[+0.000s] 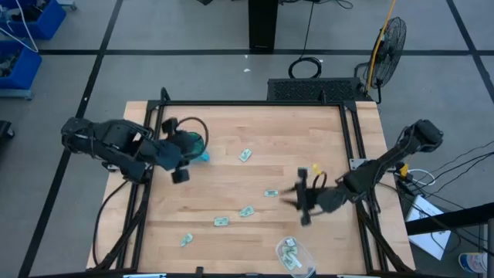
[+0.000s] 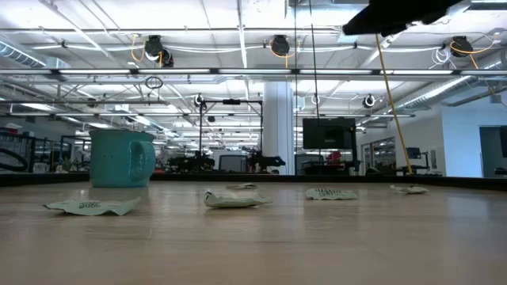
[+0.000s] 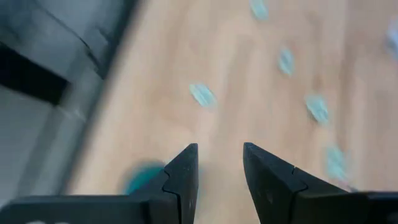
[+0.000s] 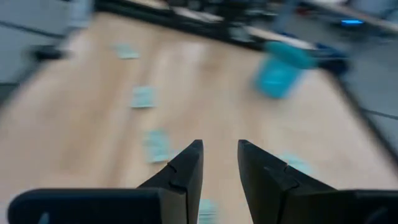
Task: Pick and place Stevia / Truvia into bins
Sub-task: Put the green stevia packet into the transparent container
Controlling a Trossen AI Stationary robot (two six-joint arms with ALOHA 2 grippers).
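Two end effectors narrowly parted, empty, left (image 1: 179, 174) beside mug (image 1: 192, 144), right (image 1: 304, 202) mid-table

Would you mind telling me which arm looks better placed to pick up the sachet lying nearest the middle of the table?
Probably the right. The right gripper hangs open and empty just beside that sachet, while the left gripper sits by the teal mug, farther away.

A black fan (image 1: 391, 38) stands beyond the wooden table (image 1: 255, 131).
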